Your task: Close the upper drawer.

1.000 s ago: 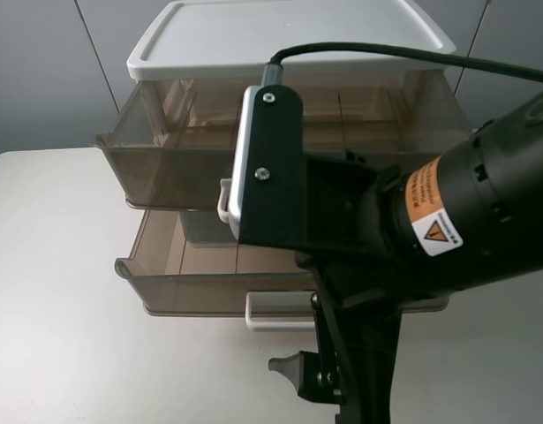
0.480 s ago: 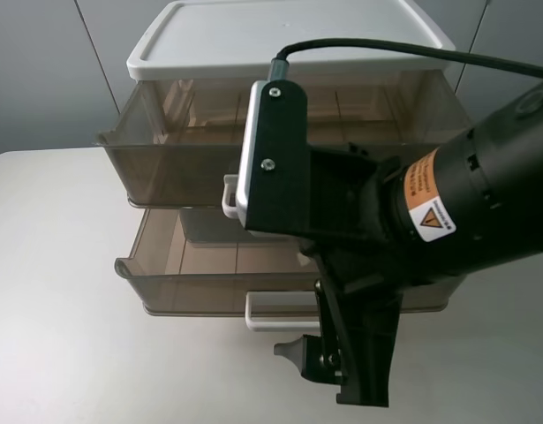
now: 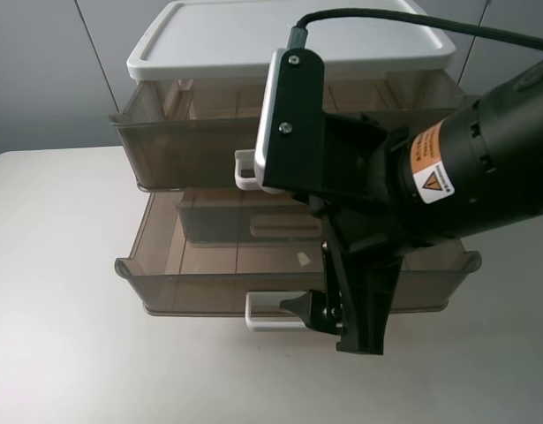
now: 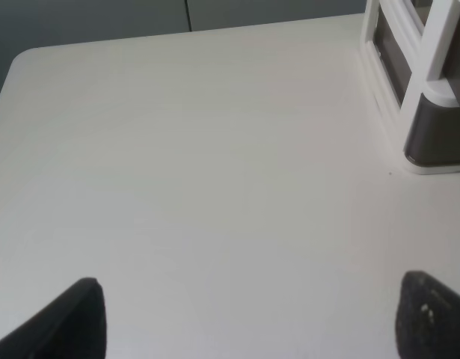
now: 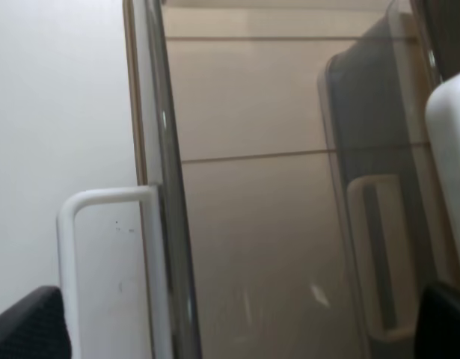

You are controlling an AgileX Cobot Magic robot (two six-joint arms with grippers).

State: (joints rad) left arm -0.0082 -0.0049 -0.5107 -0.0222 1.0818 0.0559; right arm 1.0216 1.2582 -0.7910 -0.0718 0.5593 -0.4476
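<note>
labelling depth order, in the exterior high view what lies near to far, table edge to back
bare white tabletop → white loop handle → lower translucent brown plastic drawer → upper translucent smoky-brown plastic drawer → flat white plastic cabinet lid → grey wall panels

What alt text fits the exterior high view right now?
The right arm fills the foreground, its gripper open and hanging down, in front of the upper drawer, which sticks partway out under the white lid. The lower drawer is out farther.

High camera faces cabinet (image 3: 289, 40); right wrist probably shares lower drawer (image 3: 209, 287), close
</note>
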